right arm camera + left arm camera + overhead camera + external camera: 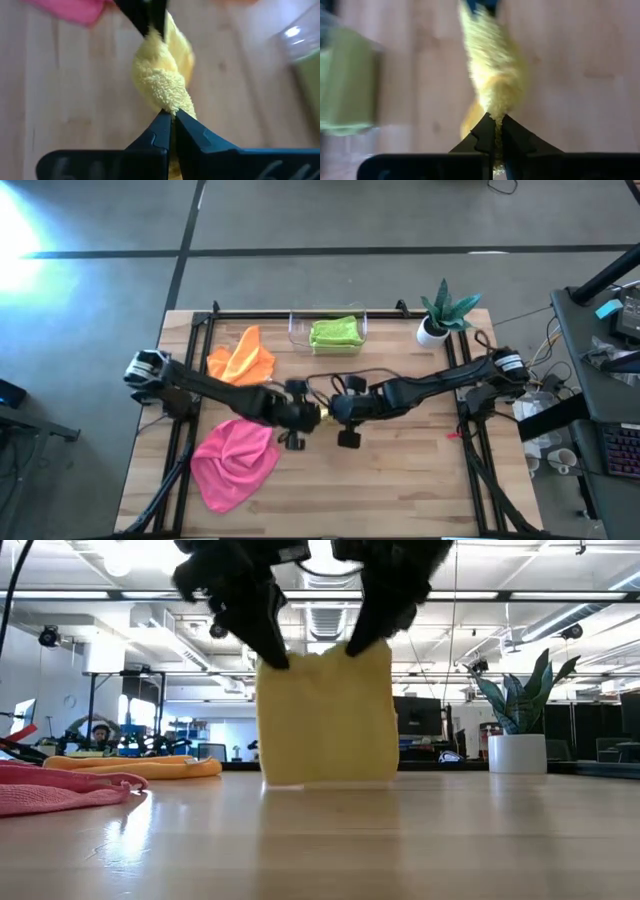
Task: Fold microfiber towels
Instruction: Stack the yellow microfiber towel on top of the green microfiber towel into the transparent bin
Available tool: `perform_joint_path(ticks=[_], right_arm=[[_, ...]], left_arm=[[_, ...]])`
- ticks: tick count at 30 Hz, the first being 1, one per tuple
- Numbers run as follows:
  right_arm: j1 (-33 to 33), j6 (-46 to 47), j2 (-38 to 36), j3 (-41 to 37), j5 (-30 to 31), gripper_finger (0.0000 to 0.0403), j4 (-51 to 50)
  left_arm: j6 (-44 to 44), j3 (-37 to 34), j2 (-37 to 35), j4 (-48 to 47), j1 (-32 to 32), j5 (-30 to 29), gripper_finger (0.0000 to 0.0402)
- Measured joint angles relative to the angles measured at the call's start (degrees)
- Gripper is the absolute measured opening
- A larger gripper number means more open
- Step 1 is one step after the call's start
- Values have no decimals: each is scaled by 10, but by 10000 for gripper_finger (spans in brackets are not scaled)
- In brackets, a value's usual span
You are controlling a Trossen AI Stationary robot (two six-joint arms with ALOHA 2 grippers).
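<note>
Both grippers, our left (270, 658) and right (358, 643), pinch the top corners of the yellow towel (326, 715), hanging mid-table with its hem touching the table (400, 840).

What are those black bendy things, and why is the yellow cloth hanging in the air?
They are two robot arms at a wooden table. One camera looks down from above, one sits at table height, and one rides on each wrist. The left gripper and the right gripper are both pinched shut on the top edge of the yellow towel, so it hangs between them with its bottom edge at the table. An orange towel and a pink towel lie on the table. A green towel sits in a clear bin, beside a potted plant.
</note>
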Motion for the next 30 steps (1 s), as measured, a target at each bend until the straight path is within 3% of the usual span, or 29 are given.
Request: perform_joint_path(ticks=[9,18,30], right_arm=[[-29,-11,-2,77,105,9,-62],[-120,-65,-2,130,160,9,-67],[-293,-169,13,201,157,8,-42]], left_arm=[[86,-1,-71,1,90,-23,1],[192,5,-93,59,183,-53,1],[279,40,-45,254,331,-72,1]])
